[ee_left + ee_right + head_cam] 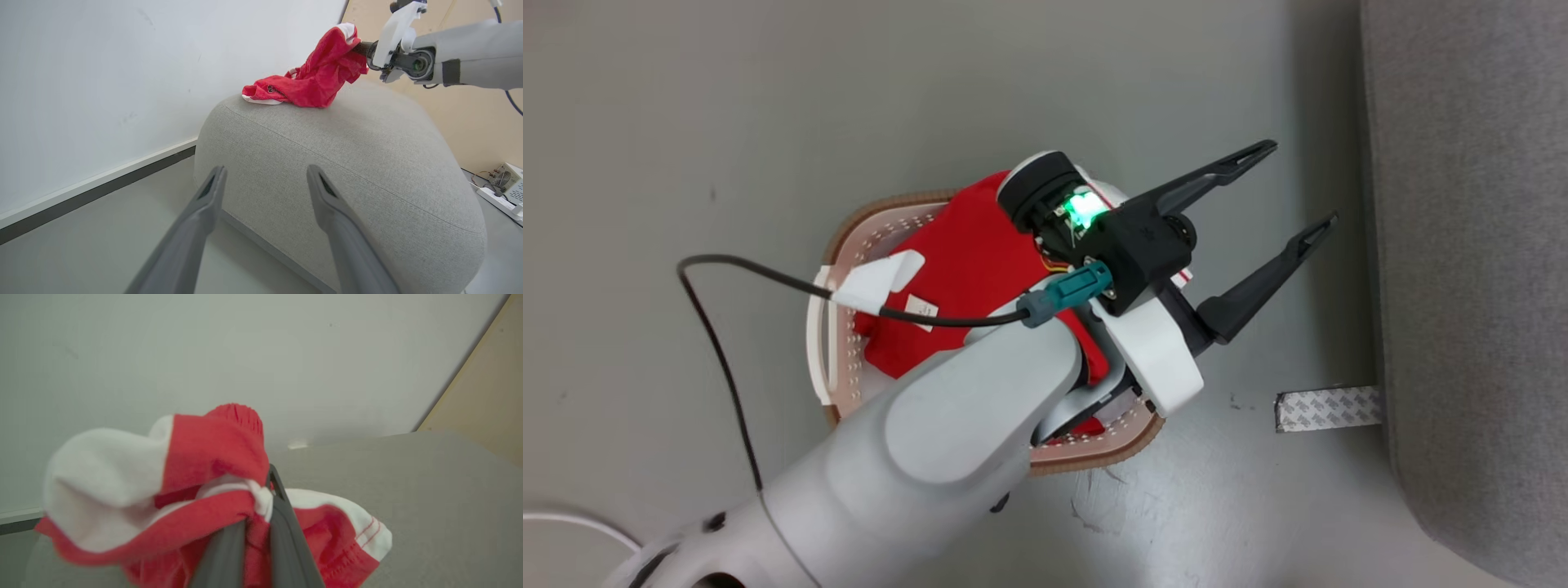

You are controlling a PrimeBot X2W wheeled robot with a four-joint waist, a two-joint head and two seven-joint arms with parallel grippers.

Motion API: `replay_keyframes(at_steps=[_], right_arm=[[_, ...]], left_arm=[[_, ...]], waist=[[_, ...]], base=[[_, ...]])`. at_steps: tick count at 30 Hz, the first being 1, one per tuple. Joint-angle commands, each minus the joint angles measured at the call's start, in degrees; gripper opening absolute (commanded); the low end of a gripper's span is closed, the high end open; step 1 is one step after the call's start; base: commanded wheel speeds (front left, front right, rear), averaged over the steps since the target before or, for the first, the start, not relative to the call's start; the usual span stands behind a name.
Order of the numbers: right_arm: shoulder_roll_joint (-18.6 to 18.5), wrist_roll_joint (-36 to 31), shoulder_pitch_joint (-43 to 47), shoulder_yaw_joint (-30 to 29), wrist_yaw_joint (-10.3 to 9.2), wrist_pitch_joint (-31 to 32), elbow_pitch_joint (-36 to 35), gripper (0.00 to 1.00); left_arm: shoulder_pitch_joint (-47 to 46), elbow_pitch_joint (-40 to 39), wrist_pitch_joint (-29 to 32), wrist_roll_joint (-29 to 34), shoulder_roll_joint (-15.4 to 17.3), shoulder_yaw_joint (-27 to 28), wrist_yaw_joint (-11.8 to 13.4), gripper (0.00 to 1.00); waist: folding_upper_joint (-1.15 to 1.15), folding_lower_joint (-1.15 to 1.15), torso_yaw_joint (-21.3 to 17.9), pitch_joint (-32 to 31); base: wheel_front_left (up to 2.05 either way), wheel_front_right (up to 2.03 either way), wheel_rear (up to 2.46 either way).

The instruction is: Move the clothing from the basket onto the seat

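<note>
Red garment (310, 81), pinched in the right hand (257, 506), trails onto the top of the seat (347, 163) at upper centre; judged best lowered fully before release; left hand (1300, 184) spread by the basket (849, 237), clothing (964, 261) lying inside.

no readable text, numbers or brands anywhere. white tag (921, 310) on red garment (964, 261) in basket (848, 229): print too small. taped strip (1327, 408) on floor (686, 122): repeated marks, illegible. emblem (270, 88) on crumpled red garment (314, 77): blurred.
</note>
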Motion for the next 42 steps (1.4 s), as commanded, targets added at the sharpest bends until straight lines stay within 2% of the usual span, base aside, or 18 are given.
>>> replay_keyframes(at_steps=[1,5,6,7,8,13,15,24,32,42], right_arm=[[0.49,-0.10,1.46,-0.88,-0.12,-0.18,1.33,0.00],[3.26,-1.82,3.91,-2.81,-0.12,-0.19,6.97,0.00],[3.80,-1.87,4.23,-3.36,-0.12,-0.19,7.12,0.04],[4.80,-1.86,5.06,-3.77,-0.12,-0.20,6.58,0.40],[5.91,-2.26,6.29,-3.43,-0.12,-0.19,5.66,1.00],[8.07,-1.91,12.35,-4.24,-0.12,-0.19,-1.05,1.00],[10.12,-1.40,16.22,-3.41,-0.12,-0.14,-4.13,1.00],[12.61,-4.45,29.77,-5.44,-0.12,-0.11,-20.16,1.00],[16.49,-9.76,39.77,-7.66,-0.12,-0.08,-34.04,1.00],[20.34,-12.86,50.03,-4.78,-0.12,-0.09,-40.34,1.00]], left_arm=[[-0.50,-0.11,-0.45,0.11,0.40,0.06,0.03,1.00],[0.38,0.35,-0.56,-0.06,1.25,-0.05,0.28,1.00],[0.62,0.42,-0.65,-0.05,1.50,0.04,0.44,1.00],[0.94,0.46,-0.78,-0.21,1.74,0.18,0.54,1.00],[1.29,0.53,-0.79,-0.45,1.98,0.32,0.64,1.00],[3.54,0.95,-1.14,-1.41,2.92,0.89,1.18,1.00],[4.67,1.23,-1.38,-1.70,3.38,1.09,1.22,1.00],[11.58,1.92,-1.99,-4.04,5.34,3.19,2.37,1.00],[18.34,1.33,-1.95,-4.56,5.83,6.26,3.33,1.00],[27.78,1.16,-1.96,-3.09,6.44,12.65,3.83,1.00]], waist=[[0.00,-0.02,0.25,0.30],[0.00,-0.02,-0.29,-0.52],[0.00,-0.02,-0.53,-0.92],[0.00,-0.02,-0.78,-1.38],[0.00,-0.02,-0.98,-1.91],[0.00,-0.02,-2.17,-5.38],[0.00,-0.02,-2.60,-7.27],[0.00,-0.02,-3.74,-16.66],[0.00,-0.02,-1.24,-24.31],[0.00,-0.02,3.40,-32.54]], base=[[0.00,0.00,0.00],[0.00,0.00,0.00],[0.00,0.00,0.00],[0.00,0.00,0.00],[0.00,0.00,0.00],[0.00,0.00,0.00],[0.00,0.00,0.00],[0.00,0.00,0.00],[0.00,0.00,0.00],[0.00,0.00,0.00]])
